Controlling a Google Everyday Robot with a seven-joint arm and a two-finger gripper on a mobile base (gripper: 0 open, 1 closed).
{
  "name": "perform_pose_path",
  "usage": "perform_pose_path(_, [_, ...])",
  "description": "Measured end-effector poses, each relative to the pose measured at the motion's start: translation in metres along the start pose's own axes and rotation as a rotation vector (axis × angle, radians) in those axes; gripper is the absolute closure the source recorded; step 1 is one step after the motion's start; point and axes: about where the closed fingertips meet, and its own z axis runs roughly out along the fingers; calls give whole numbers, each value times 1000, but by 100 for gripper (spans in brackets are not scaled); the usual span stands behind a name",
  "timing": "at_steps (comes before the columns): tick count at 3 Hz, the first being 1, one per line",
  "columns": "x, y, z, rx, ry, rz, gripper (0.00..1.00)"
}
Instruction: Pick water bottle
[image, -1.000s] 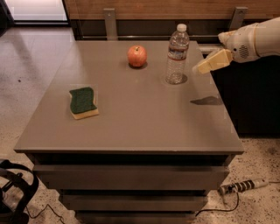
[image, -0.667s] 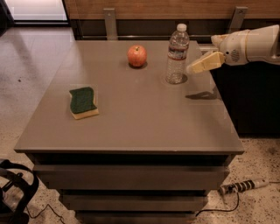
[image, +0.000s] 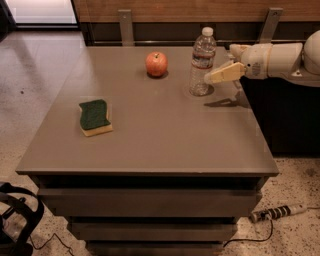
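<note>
The water bottle (image: 202, 61) is a tall clear ribbed plastic bottle with a white cap and a red-and-white label band. It stands upright on the far right part of the grey table (image: 165, 135). My gripper (image: 216, 75) reaches in from the right on a white arm (image: 280, 59), just to the right of the bottle at its lower half. Its tip is very close to the bottle's side. It casts a shadow on the table right of the bottle.
A red apple (image: 156, 64) sits left of the bottle at the table's far side. A green and yellow sponge (image: 94, 117) lies at the left. A wooden wall with metal brackets runs behind. A cable and plug (image: 275, 212) lie on the floor at the lower right.
My gripper has moved left toward the bottle and now sits right beside it. The bottle, apple and sponge have not moved.
</note>
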Motion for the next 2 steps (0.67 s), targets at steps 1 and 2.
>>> perform_pose_path(1, [-3, -2, 12, -23, -47, 10, 0])
perform_pose_path(2, [-8, 0, 24, -47, -77, 3, 18])
